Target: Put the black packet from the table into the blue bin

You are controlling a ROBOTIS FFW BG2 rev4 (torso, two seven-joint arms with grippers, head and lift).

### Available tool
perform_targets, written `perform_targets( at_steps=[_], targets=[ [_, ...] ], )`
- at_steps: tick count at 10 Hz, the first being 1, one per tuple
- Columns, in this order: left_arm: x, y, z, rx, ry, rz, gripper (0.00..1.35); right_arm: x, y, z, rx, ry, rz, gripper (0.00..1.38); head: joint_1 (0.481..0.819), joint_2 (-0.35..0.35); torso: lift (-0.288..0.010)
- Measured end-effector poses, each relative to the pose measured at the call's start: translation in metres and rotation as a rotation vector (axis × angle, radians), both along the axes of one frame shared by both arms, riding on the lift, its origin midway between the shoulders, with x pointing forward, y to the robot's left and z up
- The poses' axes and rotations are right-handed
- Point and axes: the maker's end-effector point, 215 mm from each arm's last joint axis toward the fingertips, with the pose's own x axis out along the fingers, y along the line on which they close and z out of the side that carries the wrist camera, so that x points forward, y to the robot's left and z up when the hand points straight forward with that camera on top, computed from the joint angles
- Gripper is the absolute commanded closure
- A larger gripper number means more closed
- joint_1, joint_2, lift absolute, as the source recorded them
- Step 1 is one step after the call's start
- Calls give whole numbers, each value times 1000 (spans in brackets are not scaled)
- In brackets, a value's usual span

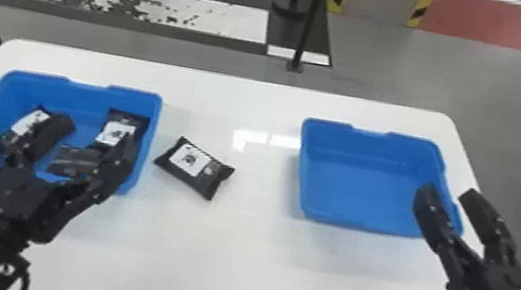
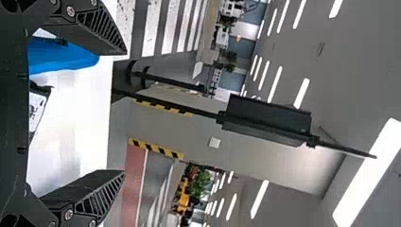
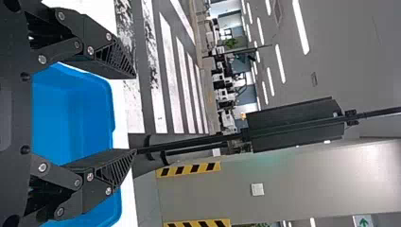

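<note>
Low on the left, the left arm lies nearest, its left gripper above the left blue bin, fingers spread wide with only air between them. Across the table, the right gripper also stands open, by the outer side of the right blue bin.

A little farther down and away, the black packet lies flat on the white top, between the bins and just beside the left one. From the left gripper it is off to the right, a short sideways shift; the right gripper has much more table to cross, so the left looks like the better arm for it.

The packet's long axis runs aslant, left end farther out, right end closer in. The left fingers are parted roughly sideways, so a pinch across its narrow width probably wants a turn of the wrist and a steeper downward tilt. Which bin is meant I can't say, though similar packets lie in the left one.
</note>
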Motion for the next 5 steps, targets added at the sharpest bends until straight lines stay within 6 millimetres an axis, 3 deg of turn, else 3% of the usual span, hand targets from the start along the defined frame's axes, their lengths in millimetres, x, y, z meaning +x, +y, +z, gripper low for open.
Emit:
perform_targets(
  at_steps=[5],
  targets=[
    [58,-87,-56,240,115,-217,136,3,0,0,-2,-4,1,510,695,-219,-110]
  ],
)
